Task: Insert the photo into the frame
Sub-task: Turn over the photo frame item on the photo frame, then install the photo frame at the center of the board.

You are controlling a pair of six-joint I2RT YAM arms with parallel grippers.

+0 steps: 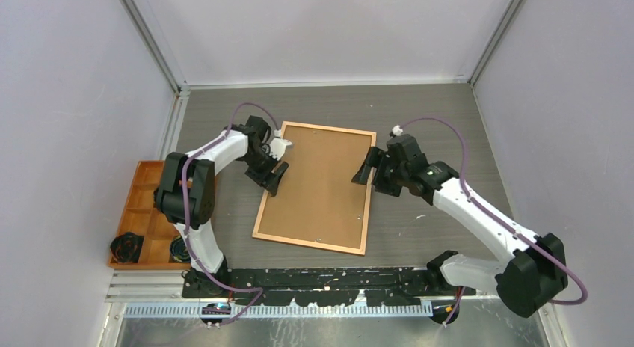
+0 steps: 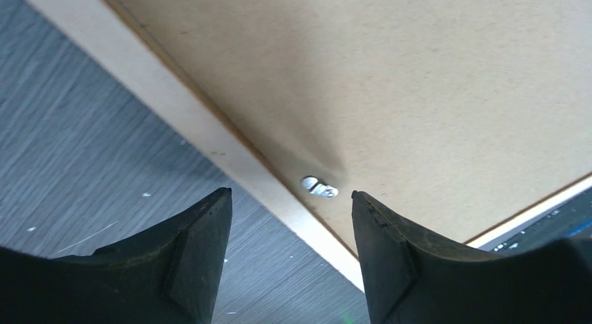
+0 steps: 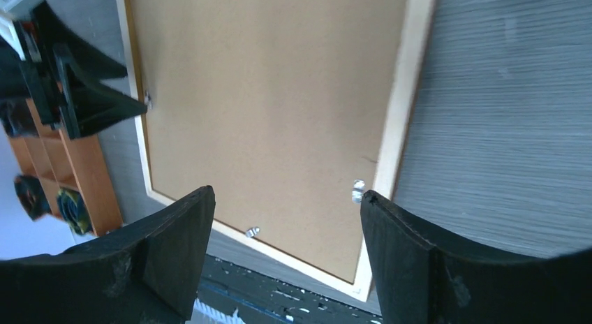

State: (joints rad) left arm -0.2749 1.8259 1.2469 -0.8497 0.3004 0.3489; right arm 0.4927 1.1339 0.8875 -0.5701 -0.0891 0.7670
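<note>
The frame (image 1: 318, 186) lies back-up in the middle of the table (image 1: 448, 123), its brown board facing the ceiling. Seen from above, its long axis runs roughly from 12 to 6 o'clock, leaning a little toward 1 and 7. The photo is not in view, and I cannot tell whether it sits under the board or elsewhere. The left tool (image 2: 289, 193) hangs over the frame's left rail, at about 10 o'clock from the frame's centre. Its jaws stand apart with nothing between them, straddling the rail, with a small metal tab (image 2: 319, 187) just ahead on the board. The right tool (image 3: 287, 193) hovers at the opposite long rail, near 2 o'clock from the centre, spread wide and empty, with another tab just inside that rail. The two arms look about equally near, so the frame lies at 3 o'clock from the left tool and 9 o'clock from the right. The next move likely turns on those tabs along the rails. The table is dark, wood-grained and flat, an orange tray (image 1: 146, 212) sits at its 9 o'clock edge, and pale walls (image 1: 75, 78) close the space on three sides.
</note>
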